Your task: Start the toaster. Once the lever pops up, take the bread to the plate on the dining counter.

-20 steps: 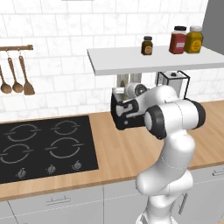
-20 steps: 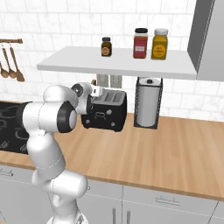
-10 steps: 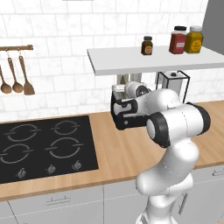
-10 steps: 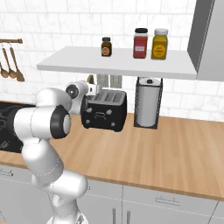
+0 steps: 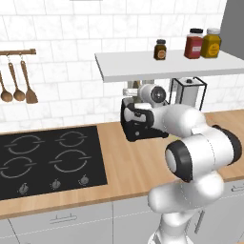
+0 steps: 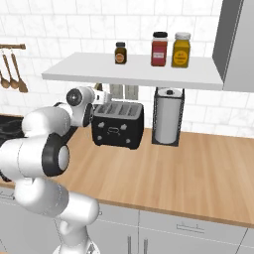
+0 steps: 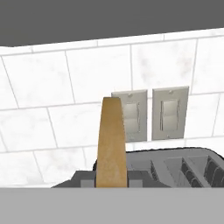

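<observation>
Toaster [image 6: 118, 125]: black, slots up, at the back of the wooden counter [image 6: 188, 171] under the white shelf [image 6: 134, 72], just beside the paper towel stand [image 6: 167, 116]; hob [image 5: 45, 159] to its left. Bread [image 7: 111, 142]: tan slice, upright, edge-on in the hand view, left of the toaster's slots; fingers [image 7: 92, 180] pinching its lower end from both sides. Two wall switches [image 7: 151, 114] on the tiled wall behind; three jars [image 6: 158, 48] on the shelf.

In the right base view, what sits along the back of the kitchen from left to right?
Hanging spoons → toaster → paper towel stand. On the shelf above: small dark jar → red jar → yellow jar.
</observation>
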### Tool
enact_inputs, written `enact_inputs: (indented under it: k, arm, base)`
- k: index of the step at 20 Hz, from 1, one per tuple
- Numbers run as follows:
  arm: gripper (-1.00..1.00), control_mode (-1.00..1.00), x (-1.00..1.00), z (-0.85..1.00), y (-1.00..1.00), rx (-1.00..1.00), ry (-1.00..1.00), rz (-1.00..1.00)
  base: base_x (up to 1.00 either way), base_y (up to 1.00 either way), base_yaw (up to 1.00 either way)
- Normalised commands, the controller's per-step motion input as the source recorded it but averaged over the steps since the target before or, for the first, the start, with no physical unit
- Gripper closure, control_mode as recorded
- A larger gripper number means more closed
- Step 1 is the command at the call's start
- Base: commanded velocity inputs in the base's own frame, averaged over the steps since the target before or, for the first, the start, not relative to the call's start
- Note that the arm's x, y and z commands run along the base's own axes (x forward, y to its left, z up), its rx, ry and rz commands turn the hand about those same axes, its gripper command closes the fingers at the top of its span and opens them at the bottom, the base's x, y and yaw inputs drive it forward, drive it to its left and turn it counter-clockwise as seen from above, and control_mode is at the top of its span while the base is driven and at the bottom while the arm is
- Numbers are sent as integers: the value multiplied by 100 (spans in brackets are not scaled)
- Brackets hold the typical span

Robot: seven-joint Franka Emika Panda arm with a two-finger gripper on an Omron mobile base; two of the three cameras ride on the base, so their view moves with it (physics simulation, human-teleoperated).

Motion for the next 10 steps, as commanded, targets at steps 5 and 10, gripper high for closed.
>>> enact_inputs:
  k: [5, 10]
  arm:
    - [100, -100, -95, 19, 0, 0, 14, 0]
    - [100, -100, -100, 24, 0, 2, 2, 0]
  base:
    - [0, 0, 0]
    - [0, 0, 0]
